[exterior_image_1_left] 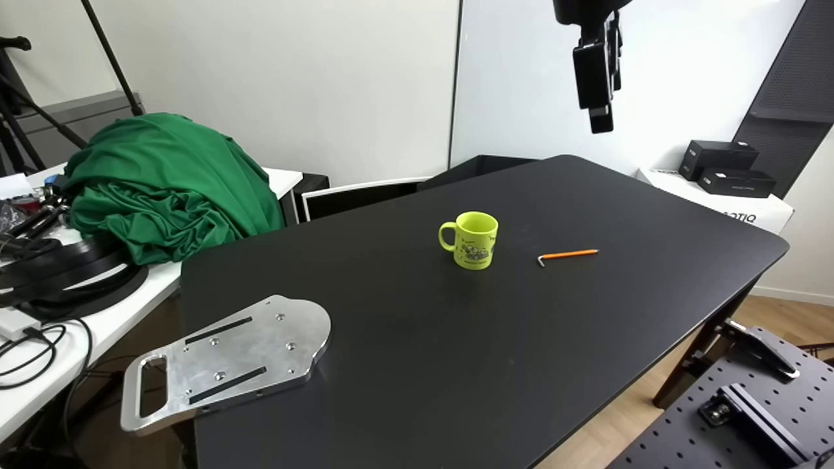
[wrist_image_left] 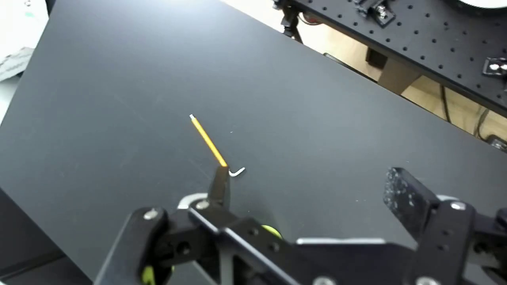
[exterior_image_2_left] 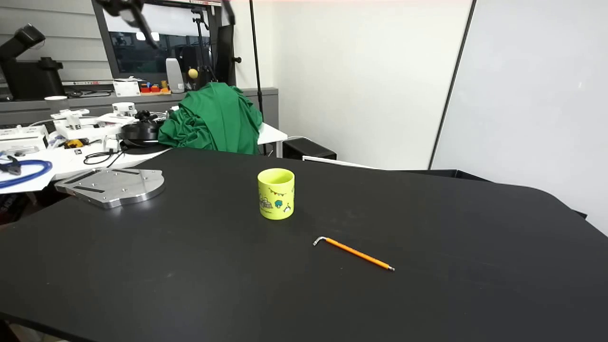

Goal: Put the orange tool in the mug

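Note:
The orange tool is a thin L-shaped key with an orange sleeve and bare metal ends. It lies flat on the dark table in both exterior views (exterior_image_1_left: 570,254) (exterior_image_2_left: 358,253) and in the wrist view (wrist_image_left: 208,140). The lime-green mug stands upright beside it in both exterior views (exterior_image_1_left: 474,251) (exterior_image_2_left: 276,199). In the wrist view the mug (wrist_image_left: 272,230) is mostly hidden behind the gripper. My gripper (wrist_image_left: 309,174) is open and empty, its left fingertip overlapping the tool's bent end in view. In an exterior view the gripper (exterior_image_1_left: 601,124) hangs high above the table.
A silver metal plate (exterior_image_1_left: 241,352) (exterior_image_2_left: 116,185) with a handle lies at the table's edge. A side table holds a green cloth (exterior_image_1_left: 169,182) (exterior_image_2_left: 213,118) and cables. A perforated board (exterior_image_1_left: 736,404) (wrist_image_left: 427,43) stands beyond another table edge. Black boxes (exterior_image_1_left: 717,159) stand past the far corner.

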